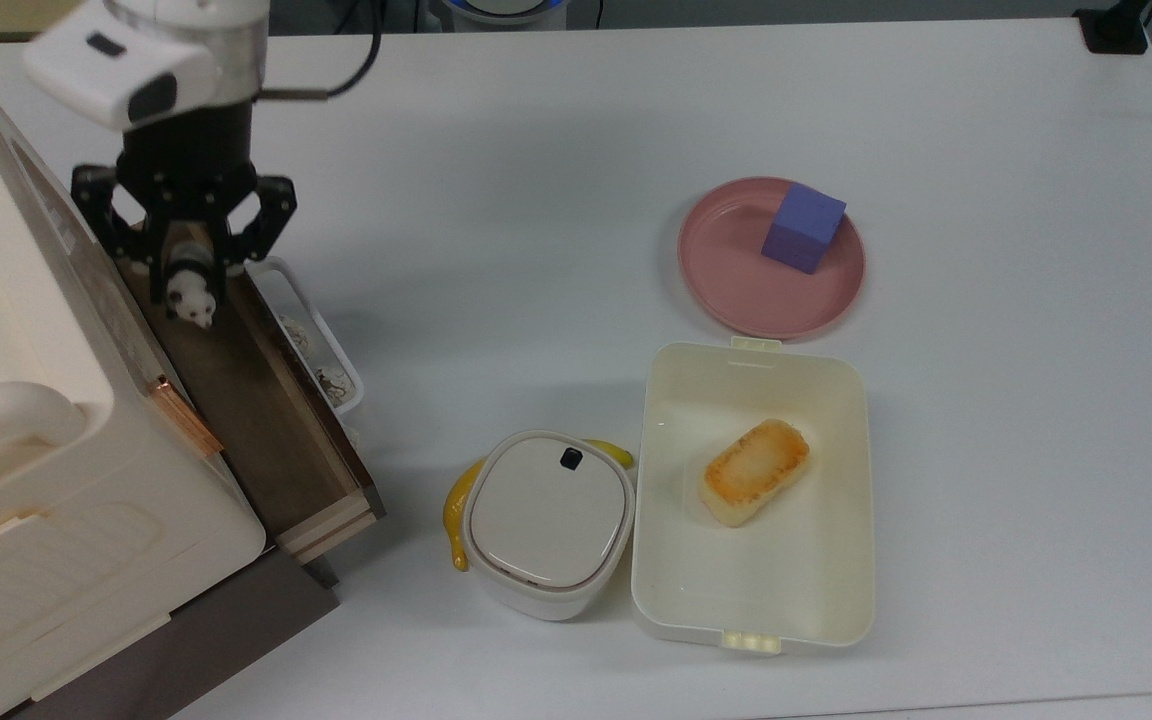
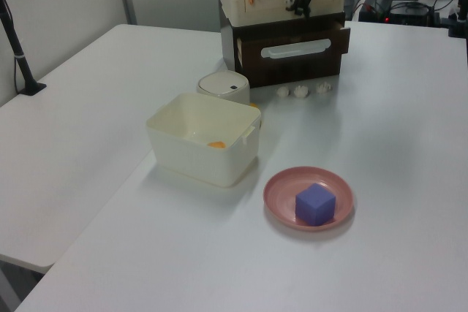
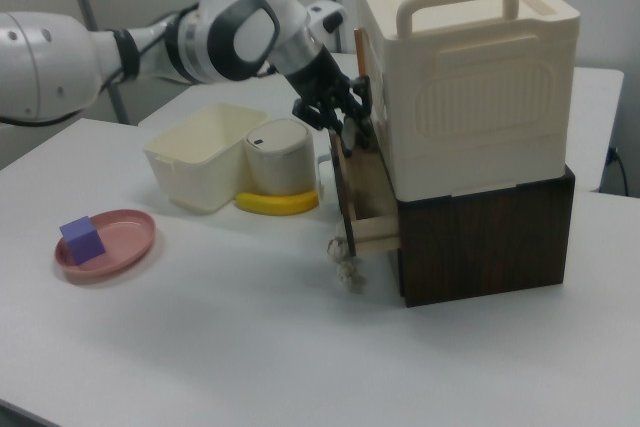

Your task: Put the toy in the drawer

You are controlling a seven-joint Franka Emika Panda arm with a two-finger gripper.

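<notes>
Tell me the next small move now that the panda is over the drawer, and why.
Probably lower a little and then open the fingers. In the top view the gripper is shut on the panda figurine, which hangs above the open wooden drawer, near its end at the top view's top. A short descent would likely stop it bouncing out.

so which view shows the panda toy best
The top view: the panda toy hangs in the gripper over the open drawer, its black-and-white face clear. In the left view it is a tiny speck; in the right view the gripper hides it.
</notes>
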